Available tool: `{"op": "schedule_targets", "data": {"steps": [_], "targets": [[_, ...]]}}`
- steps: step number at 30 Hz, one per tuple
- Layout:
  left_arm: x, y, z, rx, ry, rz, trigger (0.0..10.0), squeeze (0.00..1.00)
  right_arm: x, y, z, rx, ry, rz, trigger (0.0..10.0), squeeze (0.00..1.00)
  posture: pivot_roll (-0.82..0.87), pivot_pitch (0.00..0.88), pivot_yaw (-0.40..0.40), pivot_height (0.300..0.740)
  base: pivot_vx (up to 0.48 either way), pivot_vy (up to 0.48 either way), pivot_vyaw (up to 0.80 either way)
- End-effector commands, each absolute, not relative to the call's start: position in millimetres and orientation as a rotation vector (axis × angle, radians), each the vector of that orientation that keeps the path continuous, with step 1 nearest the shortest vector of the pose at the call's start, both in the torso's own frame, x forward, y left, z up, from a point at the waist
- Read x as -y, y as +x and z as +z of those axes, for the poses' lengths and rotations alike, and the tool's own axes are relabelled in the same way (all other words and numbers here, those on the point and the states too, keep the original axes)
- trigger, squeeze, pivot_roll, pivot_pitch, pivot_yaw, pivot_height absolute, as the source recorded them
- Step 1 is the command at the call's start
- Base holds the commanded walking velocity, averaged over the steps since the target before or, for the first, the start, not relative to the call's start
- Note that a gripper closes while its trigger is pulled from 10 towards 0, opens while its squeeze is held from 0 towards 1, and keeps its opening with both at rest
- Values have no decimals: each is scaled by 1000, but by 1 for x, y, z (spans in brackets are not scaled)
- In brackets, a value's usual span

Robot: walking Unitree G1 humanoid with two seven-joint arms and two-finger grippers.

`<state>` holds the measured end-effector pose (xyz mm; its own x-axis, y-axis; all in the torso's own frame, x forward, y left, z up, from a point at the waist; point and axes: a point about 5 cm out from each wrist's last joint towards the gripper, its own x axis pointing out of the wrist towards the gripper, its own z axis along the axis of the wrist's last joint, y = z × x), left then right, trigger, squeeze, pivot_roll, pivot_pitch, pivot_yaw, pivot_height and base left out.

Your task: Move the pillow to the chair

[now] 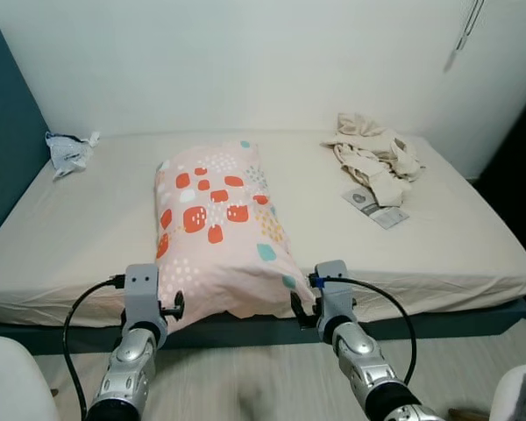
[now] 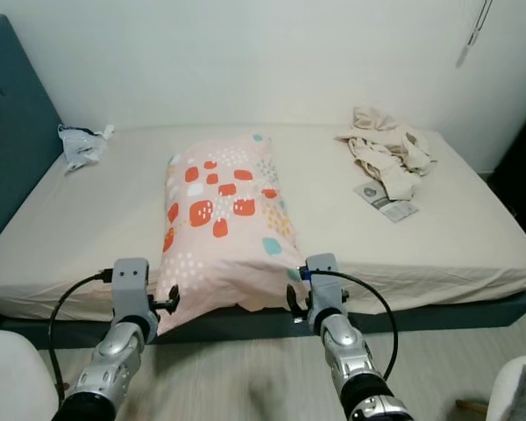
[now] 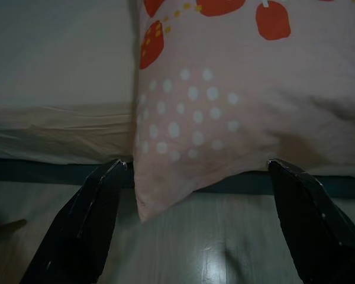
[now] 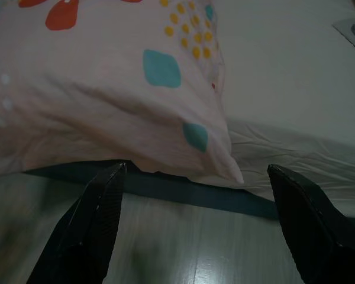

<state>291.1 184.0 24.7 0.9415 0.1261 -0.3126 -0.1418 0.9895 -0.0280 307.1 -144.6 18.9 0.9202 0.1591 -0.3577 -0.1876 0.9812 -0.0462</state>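
A bed (image 1: 473, 254) with a pale sheet fills the middle of the head views, a dark blue headboard (image 1: 4, 149) rising at the left edge of the frame and a white wall behind. Wood-look floor (image 1: 254, 386) runs along the bottom of the frame.

The pillow (image 1: 219, 228), pink with red, teal and yellow patches, lies lengthwise in the centre of the frame, its near end hanging over the front edge of the bed. A heap of beige clothes (image 1: 373, 153) sits in the upper right of the frame, with a small printed packet (image 1: 374, 207) just below it. A crumpled white wrapper (image 1: 68, 149) lies in the upper left, near the headboard.

Both arms reach forward at the bottom of the frame. The left gripper (image 3: 195, 231) has its fingers spread wide on either side of the pillow's lower left corner; they do not yet touch the fabric. The right gripper (image 4: 192, 228) is likewise wide open, framing the pillow's lower right corner, which droops over the bed rail.

The task appears barely begun: the pillow rests on the bed, ungrasped. Closing on both corners, lifting and carrying it to the chair remain. A white rounded shape (image 1: 9, 377) in the lower left corner might be that chair, though this cannot be told.
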Motion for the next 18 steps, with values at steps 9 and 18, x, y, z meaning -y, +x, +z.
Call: {"op": "schedule_targets", "data": {"steps": [9, 18], "targets": [[-185, 293, 30, -294, -66, 139, 10000, 0, 146, 309, 21, -364, -82, 178, 10000, 0, -23, 66, -15, 705, 295, 0, 0], [-187, 293, 31, -289, -65, 139, 10000, 0, 145, 309, 21, -354, -85, 183, 10000, 0, -22, 63, -14, 705, 290, 0, 0]]}}
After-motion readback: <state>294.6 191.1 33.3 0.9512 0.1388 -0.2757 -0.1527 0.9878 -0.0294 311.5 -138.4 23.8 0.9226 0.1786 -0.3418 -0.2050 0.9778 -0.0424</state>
